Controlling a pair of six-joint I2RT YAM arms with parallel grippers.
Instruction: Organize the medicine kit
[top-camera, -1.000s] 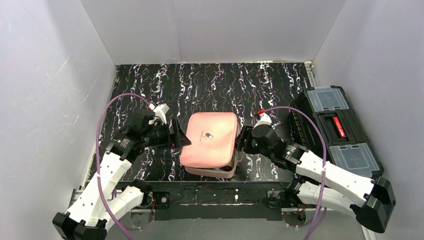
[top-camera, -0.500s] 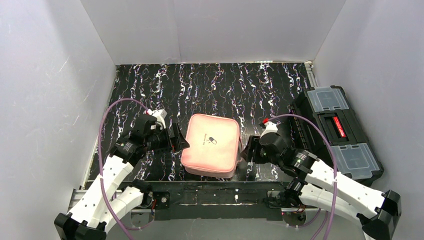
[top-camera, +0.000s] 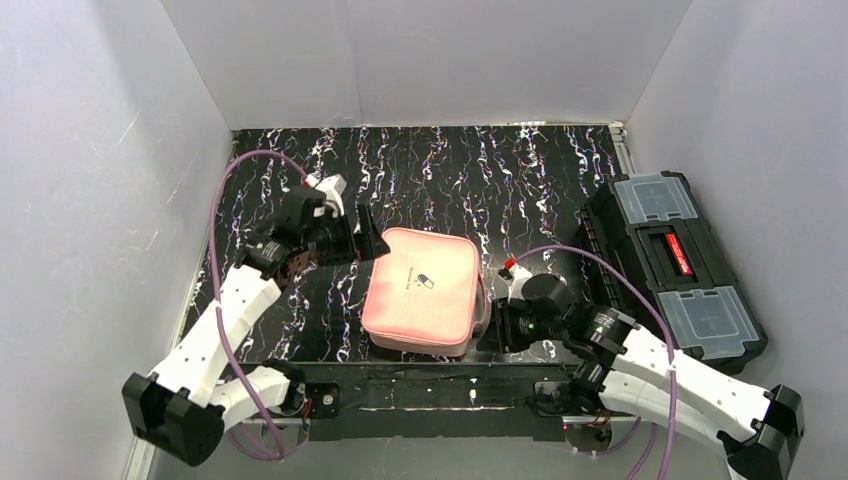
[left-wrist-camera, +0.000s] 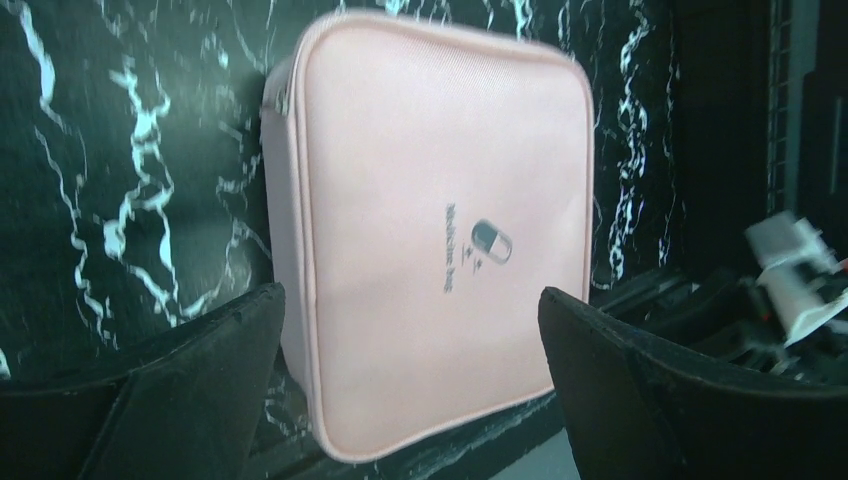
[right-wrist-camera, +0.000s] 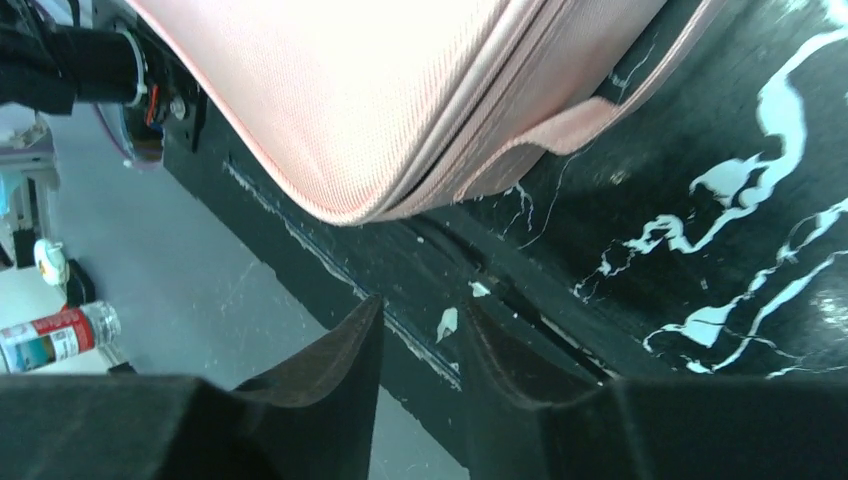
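Right wrist — right fingers (right-wrist-camera: 325, 395) narrow, empty, bottle (right-wrist-camera: 60, 335) beyond; left fingers (left-wrist-camera: 195, 380) wide before medicine kit (left-wrist-camera: 440, 200)

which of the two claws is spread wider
The left claw: its black fingers stand far apart, framing the pink soft zip case. The right claw shows only a narrow gap.

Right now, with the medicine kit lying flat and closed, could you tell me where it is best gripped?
Probably the thin strap on the right side wall of the medicine kit, approached low from the right by the right gripper. The case lies flat and broad; the strap stands off the wall, offering a narrow pinch.
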